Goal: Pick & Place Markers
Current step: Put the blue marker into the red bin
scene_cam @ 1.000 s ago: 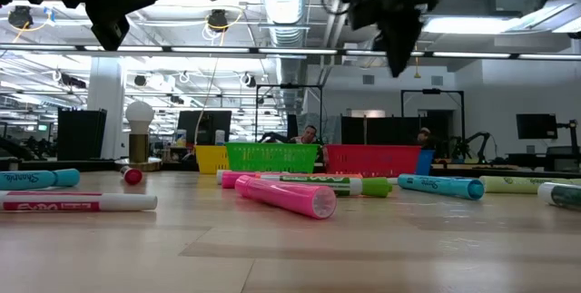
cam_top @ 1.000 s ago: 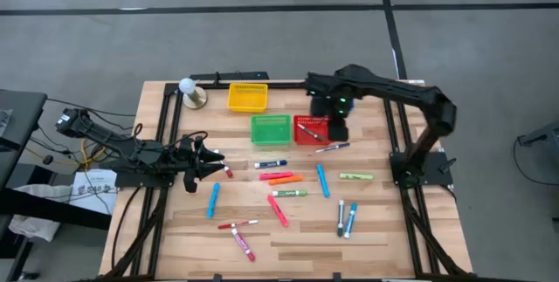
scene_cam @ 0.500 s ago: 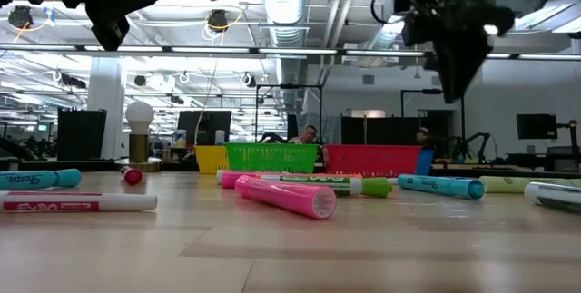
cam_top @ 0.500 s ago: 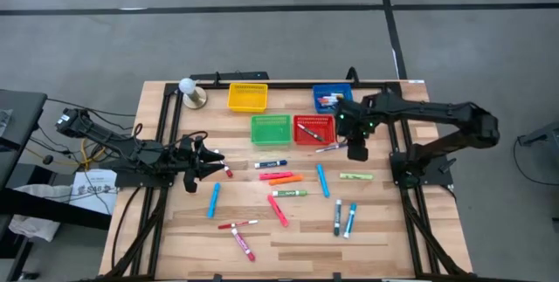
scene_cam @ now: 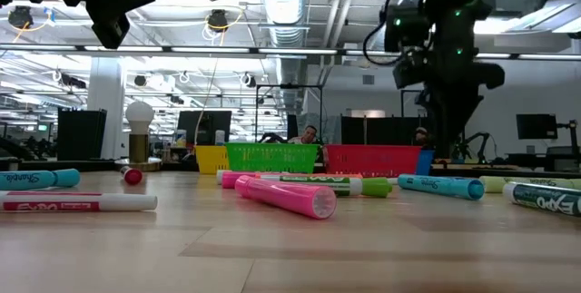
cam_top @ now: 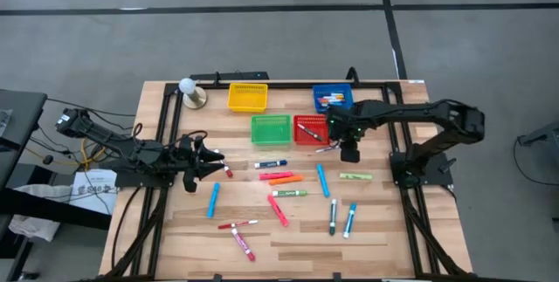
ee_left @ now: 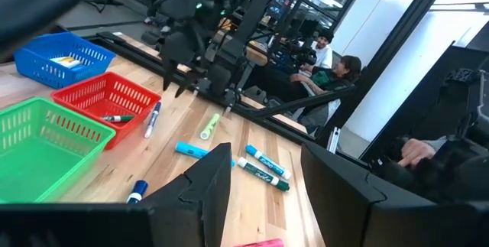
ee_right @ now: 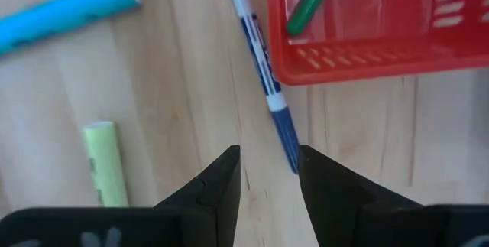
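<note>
blue basket [cam_top: 333, 99]: contents too small to tell | yellow-green marker [ee_right: 106, 163]: partly behind jaws

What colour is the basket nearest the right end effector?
Red basket, seen best in the right wrist view, close to the right end effector.

The right gripper [ee_right: 269, 172], fingers parted, hangs over the wooden table [ee_right: 183, 86] above a blue-capped white marker [ee_right: 267, 86] beside the red mesh basket [ee_right: 367, 56].

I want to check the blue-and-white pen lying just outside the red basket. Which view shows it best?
The right wrist view: the pen fills the frame beside the red basket, right ahead of the right gripper. The high view shows it small; the left wrist view shows it distant; the low view hides it.
</note>
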Controlling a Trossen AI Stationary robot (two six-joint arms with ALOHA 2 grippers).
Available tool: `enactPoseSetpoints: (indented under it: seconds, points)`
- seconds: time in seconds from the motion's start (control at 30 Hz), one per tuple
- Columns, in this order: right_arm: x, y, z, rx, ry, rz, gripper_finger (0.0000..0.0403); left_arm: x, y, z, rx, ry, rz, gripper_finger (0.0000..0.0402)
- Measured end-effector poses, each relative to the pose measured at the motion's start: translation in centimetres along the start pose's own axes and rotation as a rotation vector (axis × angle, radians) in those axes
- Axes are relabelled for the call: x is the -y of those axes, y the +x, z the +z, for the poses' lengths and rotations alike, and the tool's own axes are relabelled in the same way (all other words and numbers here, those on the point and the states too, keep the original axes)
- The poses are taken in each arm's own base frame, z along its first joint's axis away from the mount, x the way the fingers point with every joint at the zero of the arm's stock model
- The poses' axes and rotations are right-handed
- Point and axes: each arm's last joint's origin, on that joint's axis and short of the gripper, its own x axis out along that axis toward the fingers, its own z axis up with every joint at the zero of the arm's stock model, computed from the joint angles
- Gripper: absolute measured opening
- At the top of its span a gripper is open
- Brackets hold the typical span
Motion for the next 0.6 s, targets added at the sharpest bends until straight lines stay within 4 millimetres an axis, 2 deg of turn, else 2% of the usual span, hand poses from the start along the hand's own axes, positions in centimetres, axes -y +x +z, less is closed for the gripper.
enactPoseSetpoints:
  seconds: [0.27,0.6]
  points:
    - [1.4,2.4,0.3,-0.085,0.021,0.027,0.0122,0.0,0.0,0.1,0.005,-0.003,-0.003,0.0159]
    - [2.3,3.8,0.1,-0.047,0.017,0.026,0.0122,0.0,0.0,0.1,0.006,-0.003,-0.003,0.0159]
